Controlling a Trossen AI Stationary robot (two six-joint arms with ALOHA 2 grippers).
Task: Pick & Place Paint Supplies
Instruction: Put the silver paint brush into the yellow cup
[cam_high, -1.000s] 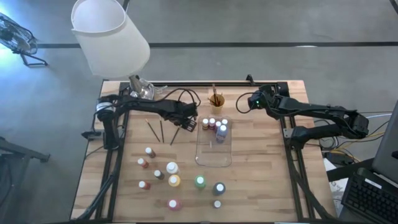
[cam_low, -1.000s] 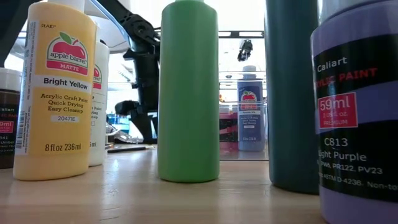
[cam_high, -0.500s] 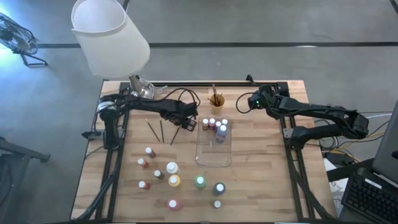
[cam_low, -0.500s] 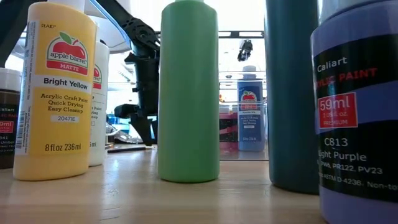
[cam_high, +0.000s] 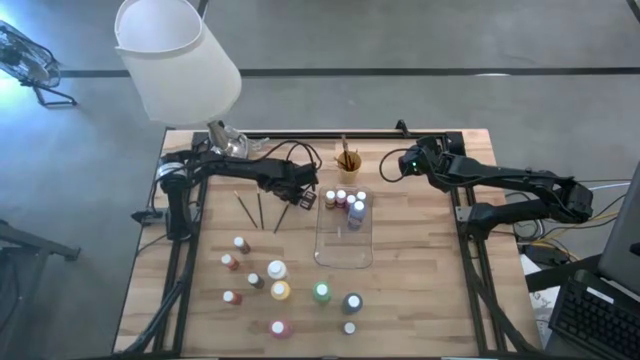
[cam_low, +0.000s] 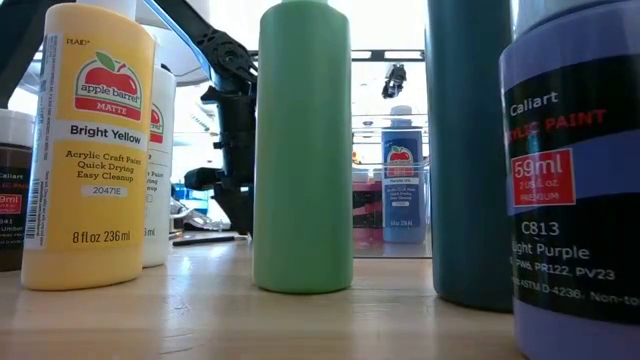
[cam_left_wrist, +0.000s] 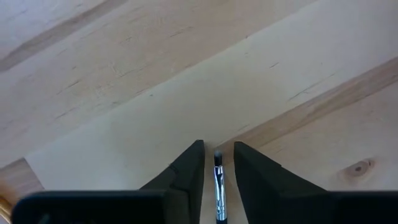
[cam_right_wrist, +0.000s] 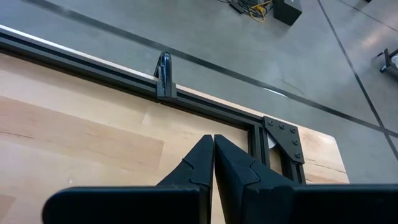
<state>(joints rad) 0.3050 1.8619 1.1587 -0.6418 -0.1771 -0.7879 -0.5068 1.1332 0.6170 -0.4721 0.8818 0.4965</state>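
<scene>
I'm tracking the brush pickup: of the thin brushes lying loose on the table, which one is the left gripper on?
The thin dark-handled brush nearest the clear plastic tray; the left gripper straddles its tip.

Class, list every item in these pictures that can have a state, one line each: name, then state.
left end effector: fingers astride a brush, narrow gap either side
brush: lying flat on the table
right end effector: shut, empty
clear tray: several bottles upright at its far end
orange cup: upright, brushes inside
</scene>
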